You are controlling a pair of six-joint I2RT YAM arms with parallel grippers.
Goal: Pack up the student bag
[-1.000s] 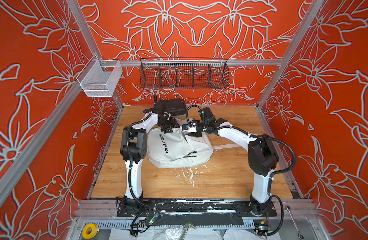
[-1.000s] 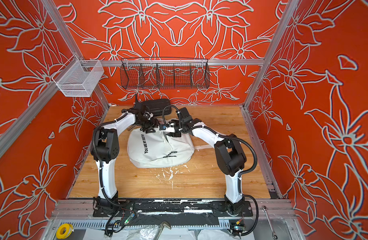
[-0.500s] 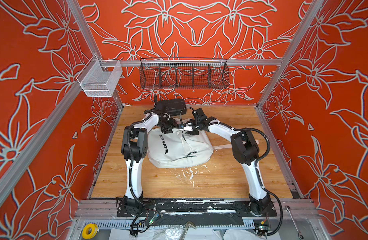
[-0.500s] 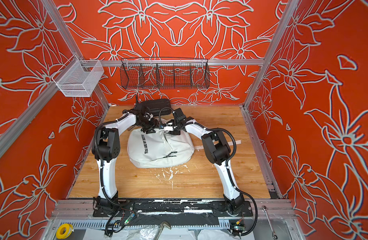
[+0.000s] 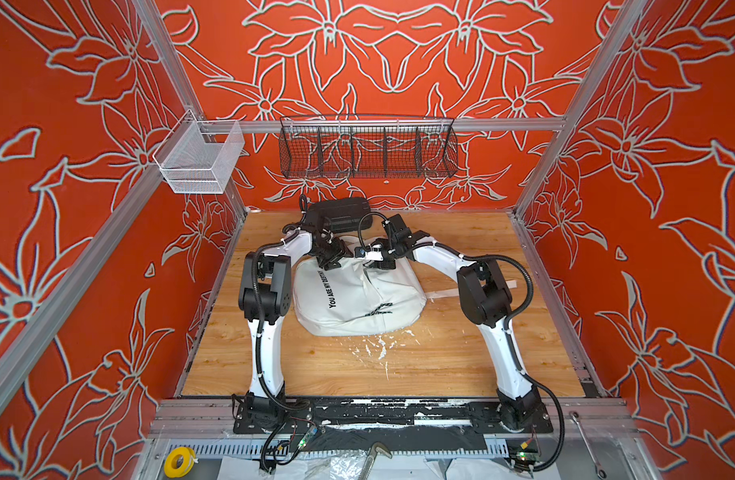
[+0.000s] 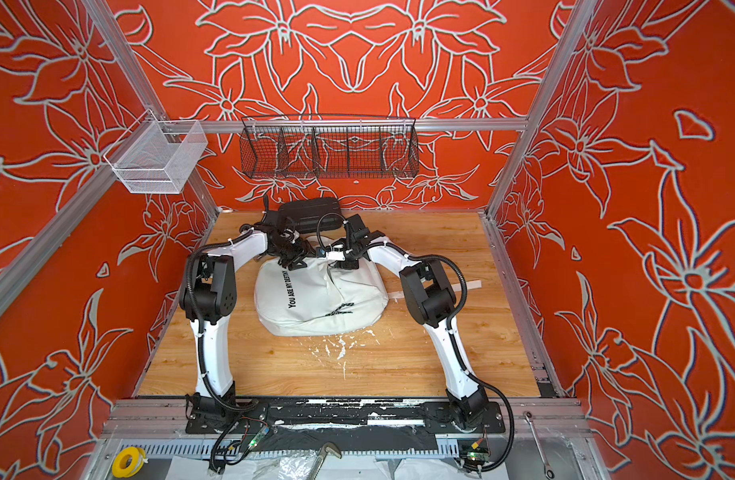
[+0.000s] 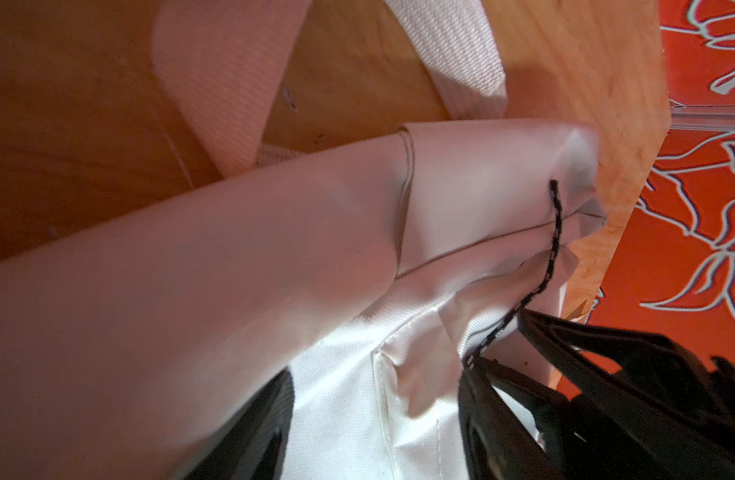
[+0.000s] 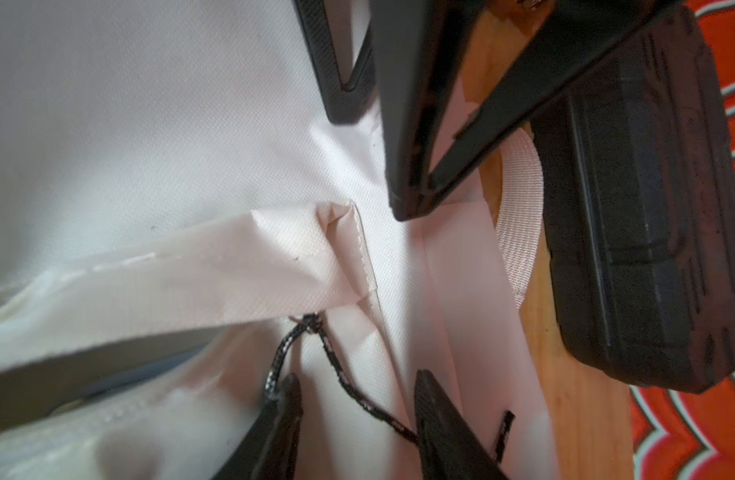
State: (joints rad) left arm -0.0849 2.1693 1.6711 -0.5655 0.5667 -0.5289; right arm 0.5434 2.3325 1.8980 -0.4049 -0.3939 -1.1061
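Note:
The white student bag lies flat on the wooden floor, its "YOU ARE MY DESTINY" print facing up. Both grippers meet at its far top edge. My left gripper presses down there, and a bunched fold of bag fabric fills the space between its jaws. Close beside it, my right gripper stands open. The black-and-white cord zip pull runs loosely across its gap from the slider. The left gripper's fingers show in the right wrist view.
A black ribbed hard case lies just behind the bag, against the back wall. White straps trail over the floor. White scuff marks lie in front of the bag. A black wire basket and a white one hang above.
The right arm's elbow has swung inward to the left, and its gripper has slid slightly left along the bag's top toward the left gripper. The left arm has barely moved.

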